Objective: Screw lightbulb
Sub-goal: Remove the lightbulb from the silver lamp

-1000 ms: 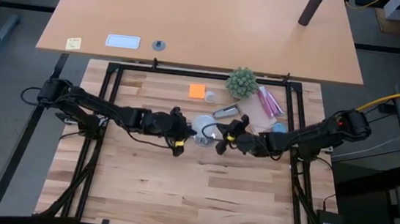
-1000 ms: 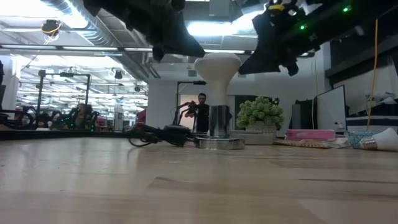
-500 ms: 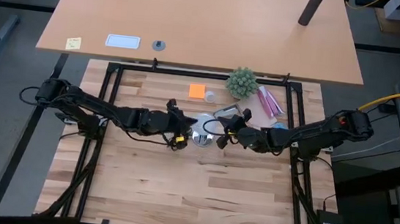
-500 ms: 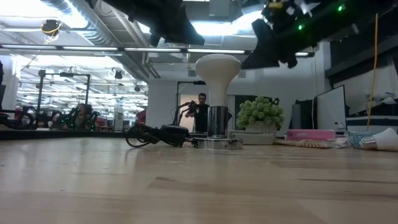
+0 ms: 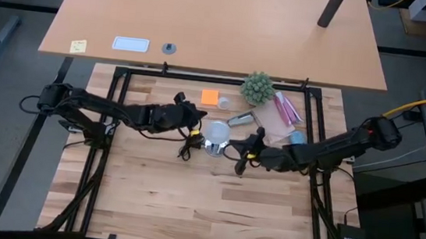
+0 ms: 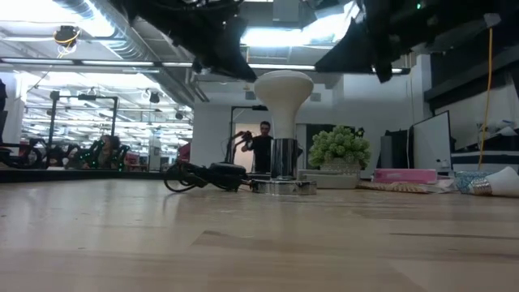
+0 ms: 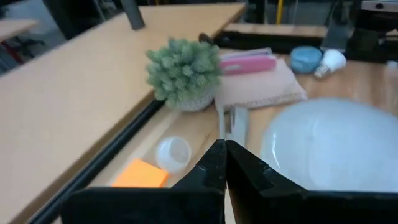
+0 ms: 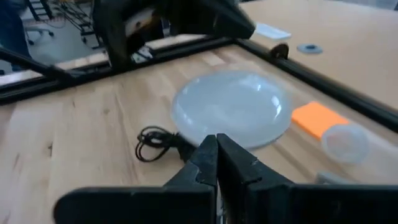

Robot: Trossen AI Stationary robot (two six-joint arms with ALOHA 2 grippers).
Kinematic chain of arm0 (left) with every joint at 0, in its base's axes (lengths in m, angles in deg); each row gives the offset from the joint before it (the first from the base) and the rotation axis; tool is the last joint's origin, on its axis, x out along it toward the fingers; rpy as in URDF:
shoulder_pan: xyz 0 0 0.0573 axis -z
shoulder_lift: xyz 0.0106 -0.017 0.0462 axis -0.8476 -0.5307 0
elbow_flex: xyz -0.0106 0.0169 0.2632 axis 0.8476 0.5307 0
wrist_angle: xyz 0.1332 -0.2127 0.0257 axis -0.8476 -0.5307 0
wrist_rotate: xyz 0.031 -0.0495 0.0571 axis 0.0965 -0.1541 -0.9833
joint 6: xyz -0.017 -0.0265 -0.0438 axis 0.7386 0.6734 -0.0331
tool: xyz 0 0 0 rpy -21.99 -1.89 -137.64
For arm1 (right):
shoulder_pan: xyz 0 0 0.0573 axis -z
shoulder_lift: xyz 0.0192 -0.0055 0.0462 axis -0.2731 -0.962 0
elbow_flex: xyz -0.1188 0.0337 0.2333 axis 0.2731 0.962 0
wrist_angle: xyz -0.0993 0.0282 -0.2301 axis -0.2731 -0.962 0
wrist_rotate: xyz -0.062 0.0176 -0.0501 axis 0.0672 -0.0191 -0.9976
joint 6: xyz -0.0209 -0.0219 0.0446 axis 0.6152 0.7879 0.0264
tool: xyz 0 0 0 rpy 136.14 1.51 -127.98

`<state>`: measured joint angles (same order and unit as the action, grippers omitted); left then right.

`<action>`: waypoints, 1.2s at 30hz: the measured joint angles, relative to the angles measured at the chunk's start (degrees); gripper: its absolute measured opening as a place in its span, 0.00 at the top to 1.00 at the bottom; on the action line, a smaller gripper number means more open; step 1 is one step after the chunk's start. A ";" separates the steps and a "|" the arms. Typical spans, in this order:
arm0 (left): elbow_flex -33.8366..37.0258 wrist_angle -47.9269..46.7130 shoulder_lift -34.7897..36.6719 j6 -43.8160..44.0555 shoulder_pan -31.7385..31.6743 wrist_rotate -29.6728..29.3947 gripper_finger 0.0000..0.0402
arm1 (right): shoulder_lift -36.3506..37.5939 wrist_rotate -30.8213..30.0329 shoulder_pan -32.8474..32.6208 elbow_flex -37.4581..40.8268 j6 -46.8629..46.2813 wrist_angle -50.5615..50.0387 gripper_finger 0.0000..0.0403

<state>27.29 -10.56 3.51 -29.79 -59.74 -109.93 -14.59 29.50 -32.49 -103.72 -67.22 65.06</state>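
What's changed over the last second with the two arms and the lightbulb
Both grippers are still close beside the lightbulb. The left gripper moved toward the far side of the table, and the right gripper pulled back toward the near side. Both show their fingers shut, holding nothing. The lightbulb stayed upright in its silver base, and the cord and base have shifted a little.

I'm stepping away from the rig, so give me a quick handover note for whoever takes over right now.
Left hand: shut, empty, raised just left of the lightbulb.
Right hand: shut, empty, raised just right of it.
Lightbulb: standing upright in the silver socket base near the table's middle, black cord trailing to the left. Neither hand touches it.
Done: bulb is seated in the socket and released.
Left: the pictures cannot show whether it is screwed fully tight; check that, then park both arms.
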 joint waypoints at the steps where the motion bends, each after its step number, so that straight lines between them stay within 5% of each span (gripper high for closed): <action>1: 0.00 -0.55 -0.01 0.04 -0.45 1.52 1.00 | -0.99 0.01 0.02 0.00 -0.70 0.34 0.99; 14: 0.00 -4.89 -0.11 3.64 -0.58 11.76 1.00 | -6.45 -3.54 0.15 0.02 -2.19 3.82 0.99; 25: 0.00 -4.89 -0.02 5.99 3.93 11.99 1.00 | -6.44 -6.72 3.55 0.10 -2.19 3.18 0.99; 36: 0.00 -1.95 -0.13 7.81 8.46 11.25 1.00 | -6.44 0.23 10.87 0.08 -1.24 3.97 0.99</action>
<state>27.29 -12.50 3.38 -21.99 -51.28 -98.68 -21.03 29.74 -21.62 -103.64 -68.46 69.02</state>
